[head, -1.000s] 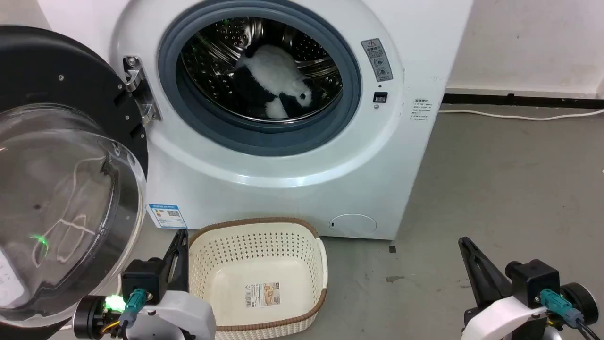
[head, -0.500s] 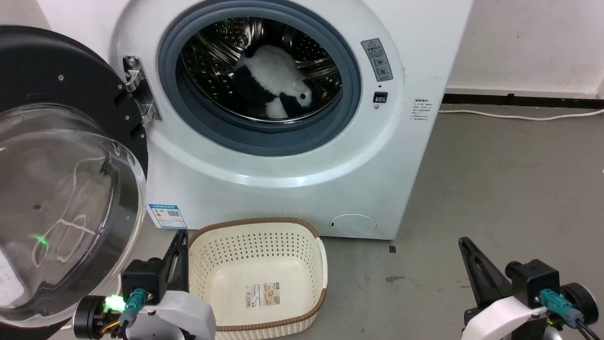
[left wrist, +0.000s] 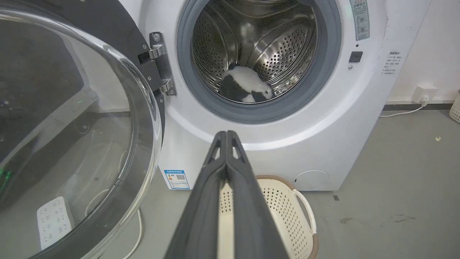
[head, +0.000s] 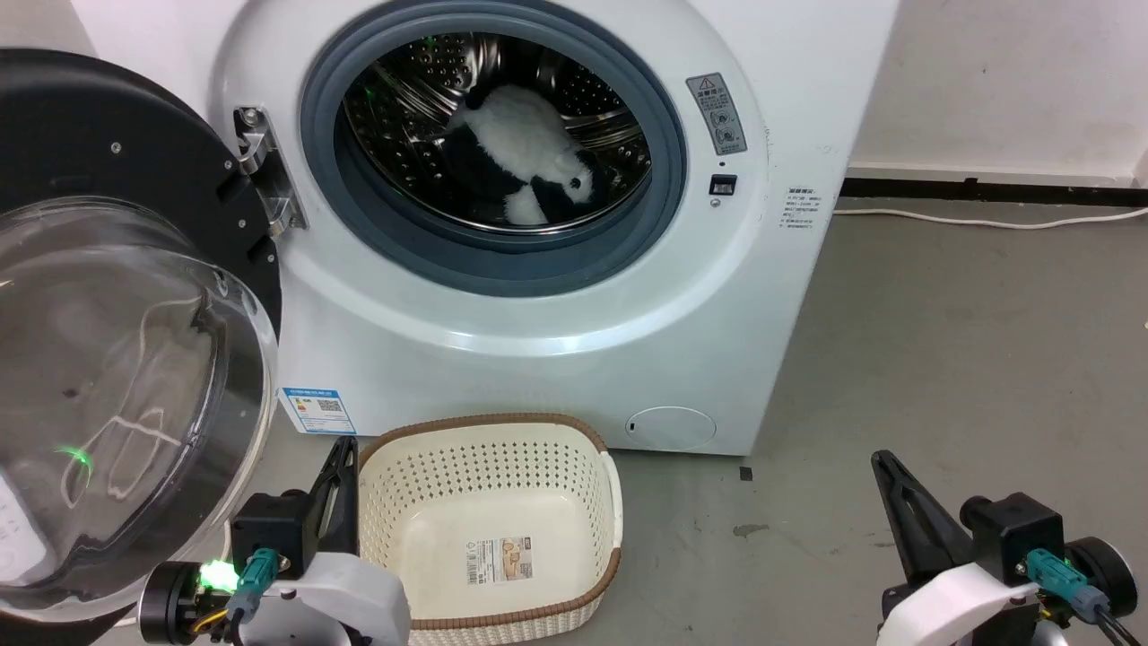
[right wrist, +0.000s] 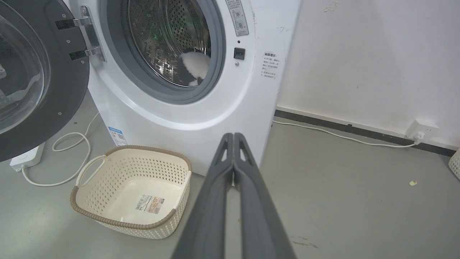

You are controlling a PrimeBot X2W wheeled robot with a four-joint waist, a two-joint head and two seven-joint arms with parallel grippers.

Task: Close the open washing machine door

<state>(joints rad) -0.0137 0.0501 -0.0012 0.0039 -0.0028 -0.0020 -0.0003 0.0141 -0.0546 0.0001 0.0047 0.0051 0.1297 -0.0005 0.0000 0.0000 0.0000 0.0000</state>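
1. Head view: the washing machine (head: 556, 359) runs from the centre up to 12 o'clock. Its drum opening is uncovered, with a black-and-white plush toy (head: 529, 152) inside. The washing machine door (head: 108, 161) is swung wide open at 9 o'clock on its metal hinge (head: 265, 170), glass bowl bulging toward the camera. A cream basket (head: 489, 431) sits on the floor at 6 o'clock. The left gripper (head: 345, 449) is at 7 o'clock, just beside the basket's left rim. The right gripper (head: 883, 462) is at 5 o'clock over the grey floor. Both have their fingers pressed together and hold nothing.
2. Left wrist view: the left gripper (left wrist: 227, 135) rises from 6 o'clock, tips together and empty, clear of the machine's front. The door (left wrist: 107, 36) is at 9 o'clock.
3. Right wrist view: the right gripper (right wrist: 233, 136) has its fingers together and empty. The open door (right wrist: 64, 82) is at 10 o'clock, the basket (right wrist: 107, 219) at 7 o'clock, and a white cable (right wrist: 72, 136) at 9 o'clock.
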